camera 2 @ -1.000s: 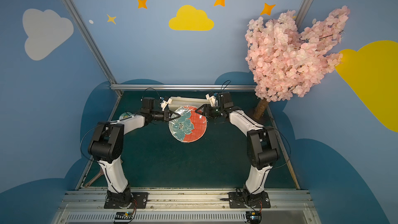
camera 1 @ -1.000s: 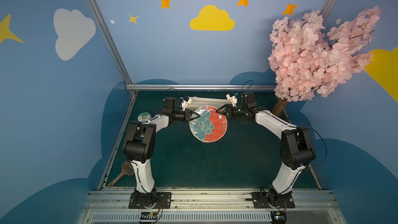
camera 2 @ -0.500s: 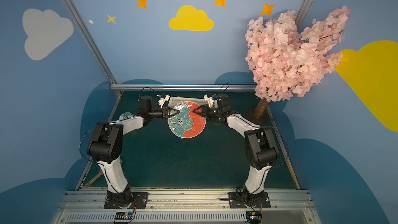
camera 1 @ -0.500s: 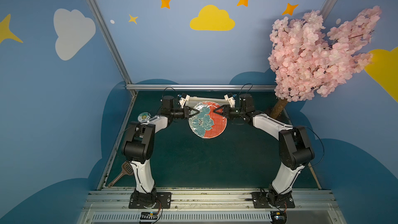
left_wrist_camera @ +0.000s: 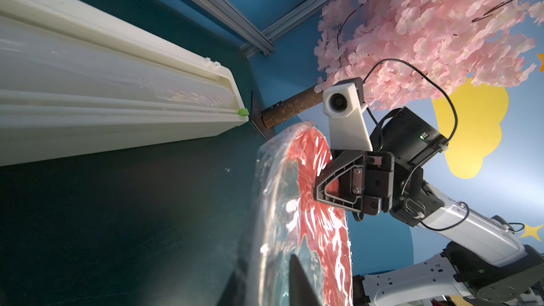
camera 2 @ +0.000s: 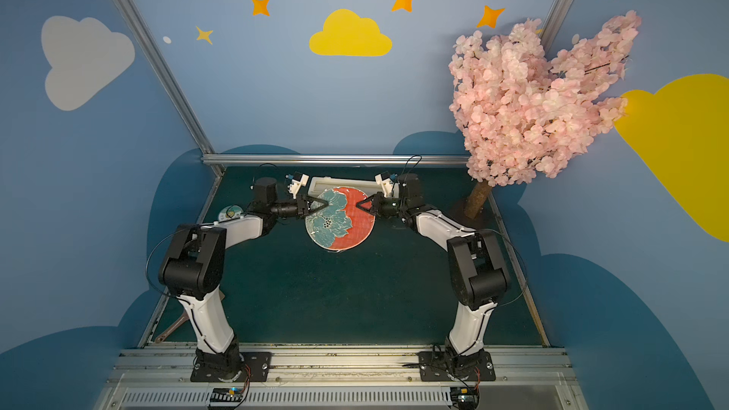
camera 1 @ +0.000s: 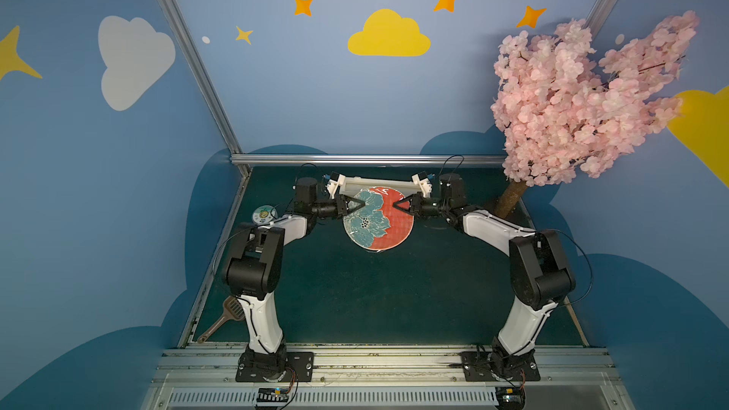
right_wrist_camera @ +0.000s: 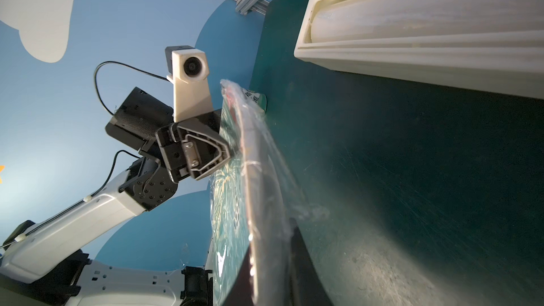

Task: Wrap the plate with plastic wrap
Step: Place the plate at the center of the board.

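Jaws of the right gripper (camera 1: 397, 204) stand narrow, pinching the red rim of the plate (camera 1: 378, 230). Those of the left gripper (camera 1: 363, 203) straddle the teal rim, one finger above and one beneath; whether they clamp cannot be told. Plastic wrap (left_wrist_camera: 266, 201), glossy and wrinkled, covers the plate, which sits just robot-side of the dispenser box (left_wrist_camera: 117, 125). The box's open trough holds the film roll (left_wrist_camera: 88, 66); a green slider (left_wrist_camera: 243, 112) sits at its right end. A jar (camera 1: 263, 214) stands off its left end, contents unseen.

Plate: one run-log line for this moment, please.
plate: raised, under plastic wrap | left gripper: straddling teal side | right gripper: shut on red side
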Robot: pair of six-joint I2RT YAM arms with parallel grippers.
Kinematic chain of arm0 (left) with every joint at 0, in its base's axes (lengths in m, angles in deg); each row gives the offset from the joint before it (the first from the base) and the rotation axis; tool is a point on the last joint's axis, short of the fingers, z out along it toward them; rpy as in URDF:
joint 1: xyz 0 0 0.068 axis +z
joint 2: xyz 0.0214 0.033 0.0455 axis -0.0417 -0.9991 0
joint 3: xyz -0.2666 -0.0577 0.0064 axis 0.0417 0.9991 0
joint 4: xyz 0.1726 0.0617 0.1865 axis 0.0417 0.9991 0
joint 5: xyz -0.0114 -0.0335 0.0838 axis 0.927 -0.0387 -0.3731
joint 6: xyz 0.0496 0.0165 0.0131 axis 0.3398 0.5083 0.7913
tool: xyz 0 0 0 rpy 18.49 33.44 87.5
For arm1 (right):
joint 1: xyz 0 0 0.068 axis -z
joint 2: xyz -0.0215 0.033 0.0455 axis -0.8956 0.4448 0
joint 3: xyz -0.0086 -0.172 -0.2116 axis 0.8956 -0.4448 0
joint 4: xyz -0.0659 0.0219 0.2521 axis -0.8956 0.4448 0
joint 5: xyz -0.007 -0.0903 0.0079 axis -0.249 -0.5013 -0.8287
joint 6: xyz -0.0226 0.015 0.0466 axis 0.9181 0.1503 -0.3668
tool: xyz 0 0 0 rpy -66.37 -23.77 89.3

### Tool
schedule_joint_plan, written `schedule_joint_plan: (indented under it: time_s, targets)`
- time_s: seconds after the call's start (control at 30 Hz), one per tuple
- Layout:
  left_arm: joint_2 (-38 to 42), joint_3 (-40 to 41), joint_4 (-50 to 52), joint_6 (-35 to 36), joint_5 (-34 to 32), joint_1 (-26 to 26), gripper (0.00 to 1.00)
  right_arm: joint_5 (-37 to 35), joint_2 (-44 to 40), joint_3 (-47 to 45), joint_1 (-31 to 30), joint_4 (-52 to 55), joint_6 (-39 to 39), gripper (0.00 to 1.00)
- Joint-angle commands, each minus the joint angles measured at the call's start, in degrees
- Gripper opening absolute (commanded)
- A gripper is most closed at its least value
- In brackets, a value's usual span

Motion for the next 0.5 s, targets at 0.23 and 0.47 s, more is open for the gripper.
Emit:
schedule_joint_plan:
  time_s: [0.23, 0.47]
  targets:
    - [7.7, 9.0, 0.5, 0.2, -7.8, 4.8, 1.00, 0.9, -0.4, -4.1, 2.7, 5.4, 5.3, 0.00]
    - [14.3, 13.7, 14.7, -0.6, -15.3, 5.1, 1.00, 1.3, 4.0, -7.4, 2.8, -2.9, 0.8, 0.00]
